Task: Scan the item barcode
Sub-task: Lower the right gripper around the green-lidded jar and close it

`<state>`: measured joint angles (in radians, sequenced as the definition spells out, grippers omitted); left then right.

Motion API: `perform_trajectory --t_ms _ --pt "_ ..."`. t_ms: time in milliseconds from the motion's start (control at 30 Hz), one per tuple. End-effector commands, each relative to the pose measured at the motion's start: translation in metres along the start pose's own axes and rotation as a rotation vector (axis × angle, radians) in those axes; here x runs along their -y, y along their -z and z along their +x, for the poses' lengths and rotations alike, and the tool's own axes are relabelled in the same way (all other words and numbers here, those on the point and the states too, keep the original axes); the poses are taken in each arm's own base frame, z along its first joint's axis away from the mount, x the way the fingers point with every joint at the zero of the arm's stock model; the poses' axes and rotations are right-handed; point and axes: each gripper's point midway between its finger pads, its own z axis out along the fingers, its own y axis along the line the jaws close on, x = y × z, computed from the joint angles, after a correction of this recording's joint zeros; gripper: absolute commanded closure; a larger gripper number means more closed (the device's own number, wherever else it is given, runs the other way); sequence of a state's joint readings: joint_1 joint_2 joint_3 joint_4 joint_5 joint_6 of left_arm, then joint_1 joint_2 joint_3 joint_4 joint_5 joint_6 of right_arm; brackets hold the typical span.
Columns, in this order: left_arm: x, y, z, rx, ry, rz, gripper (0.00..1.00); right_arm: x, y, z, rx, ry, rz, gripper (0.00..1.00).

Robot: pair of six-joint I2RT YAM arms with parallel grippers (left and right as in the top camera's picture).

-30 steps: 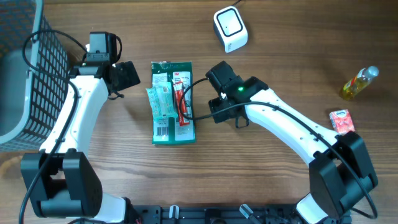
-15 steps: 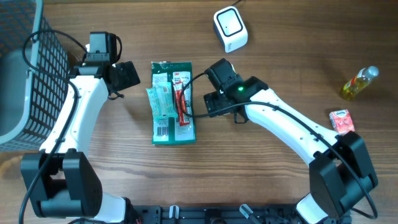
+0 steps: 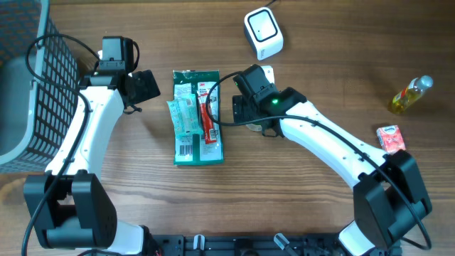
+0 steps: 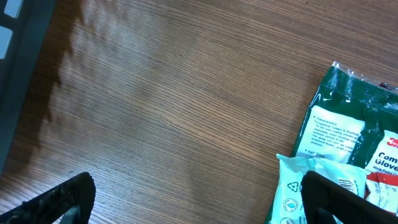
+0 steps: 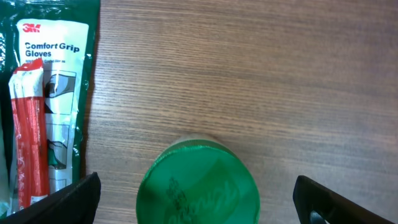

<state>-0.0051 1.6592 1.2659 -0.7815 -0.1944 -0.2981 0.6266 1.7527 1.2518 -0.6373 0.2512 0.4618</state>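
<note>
A round green lid [image 5: 198,177] of an upright container stands on the wood right below my right gripper [image 5: 199,200]. The jaws are wide open on either side and do not touch it. In the overhead view the right gripper [image 3: 250,114] hides the container. A green glove pack [image 3: 197,135] lies flat to its left, with a pale pouch [image 3: 183,117] and a red strip pack [image 3: 207,119] on top. The white scanner [image 3: 263,32] sits at the back. My left gripper [image 3: 146,85] is open over bare wood; its right finger [image 4: 336,199] overlaps the pouch's edge [image 4: 292,186].
A dark wire basket [image 3: 43,64] stands at the far left edge. At the right lie a small yellow bottle [image 3: 410,94] and a pink packet [image 3: 390,138].
My right gripper's jaws have spread wider, and its wrist has shifted a little toward the back of the table. The left arm and the packs have not moved.
</note>
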Motion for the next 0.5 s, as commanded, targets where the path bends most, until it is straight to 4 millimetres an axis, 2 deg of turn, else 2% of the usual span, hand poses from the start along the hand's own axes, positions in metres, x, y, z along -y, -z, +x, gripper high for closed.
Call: perform_trajectory --t_ms 0,167,267,333,467 --pt "-0.003 -0.004 0.002 -0.008 0.001 -0.014 0.00 -0.001 -0.015 0.007 -0.027 0.111 0.007 0.00" --pt "-0.003 -0.004 0.002 -0.008 0.001 -0.014 0.00 -0.006 -0.021 0.013 -0.053 0.182 -0.021 0.05" --pt "-0.003 -0.004 0.002 -0.008 0.001 -0.014 0.00 -0.016 -0.020 0.018 -0.077 0.180 -0.082 0.13" --pt "-0.003 -0.004 0.002 -0.008 0.001 -0.014 0.00 -0.018 -0.020 0.020 -0.086 0.179 -0.095 0.22" --pt "-0.003 -0.004 0.002 -0.008 0.001 -0.014 0.00 -0.016 -0.019 0.025 -0.106 0.181 -0.088 0.26"
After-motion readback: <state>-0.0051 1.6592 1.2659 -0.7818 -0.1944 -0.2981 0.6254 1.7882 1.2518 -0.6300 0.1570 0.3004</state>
